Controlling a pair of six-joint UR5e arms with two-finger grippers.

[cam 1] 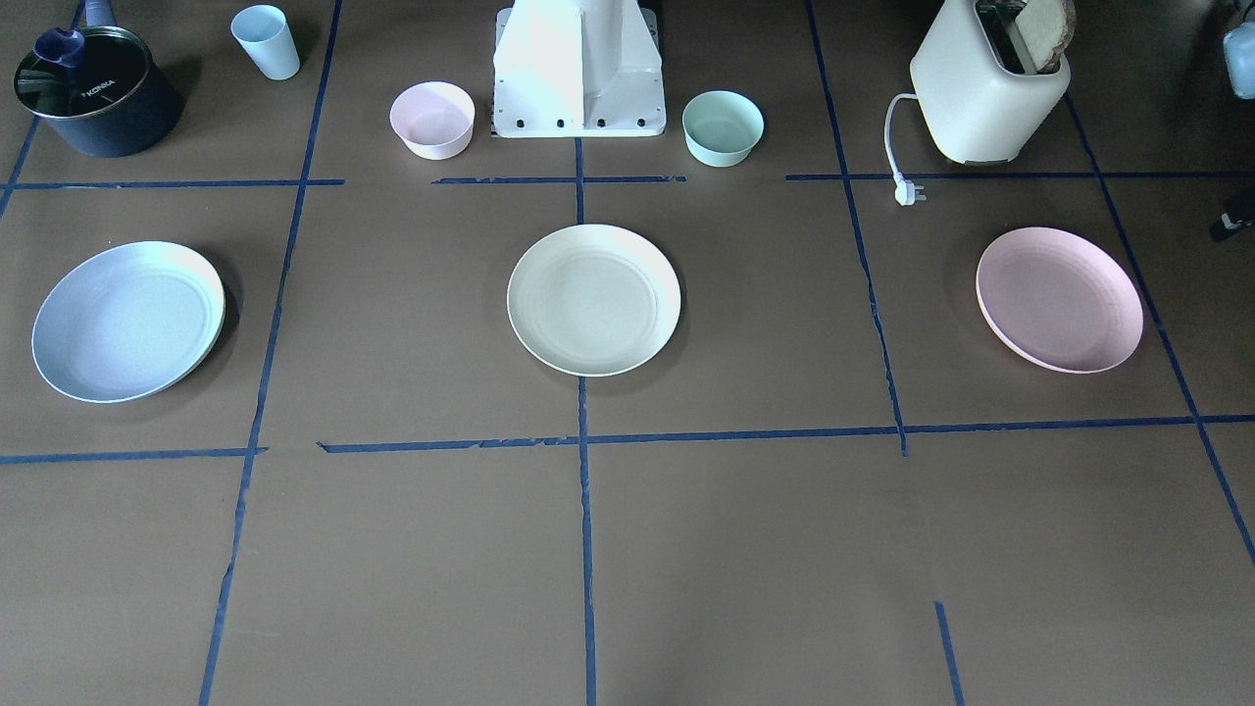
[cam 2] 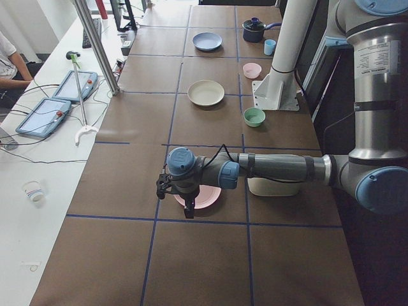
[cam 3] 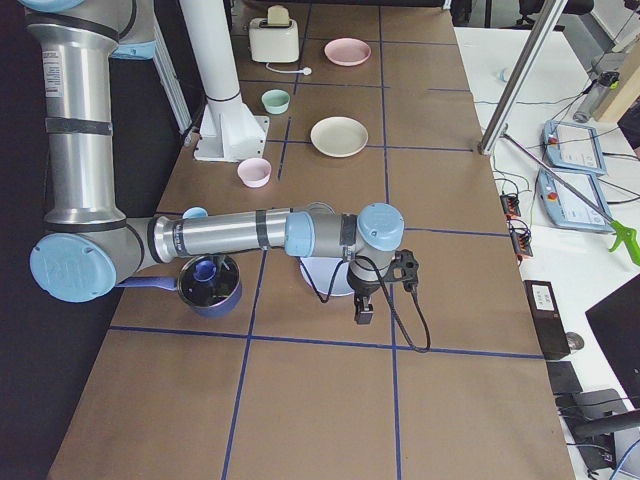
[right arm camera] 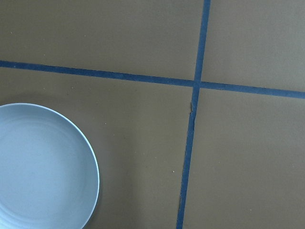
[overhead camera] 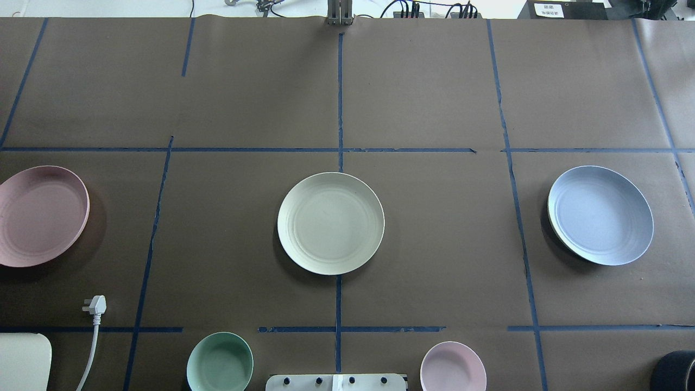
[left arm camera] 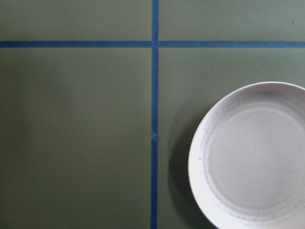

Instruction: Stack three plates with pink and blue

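Lettering on the pot lid (cam 1: pixel 83 83) reads KONKA; both grippers' jaws are wide open.

The left arm (cam 2: pixel 274 169) is being held stretched out level and low, and the left wrist (cam 2: pixel 182 162) is being kept bent so that the left gripper (cam 2: pixel 187 207) is being pointed straight down. The right arm (cam 3: pixel 230 235) is being held in the mirrored pose, with the right wrist (cam 3: pixel 380 228) bent and the right gripper (cam 3: pixel 362 312) being pointed down. Both grippers' jaws are being held wide open.
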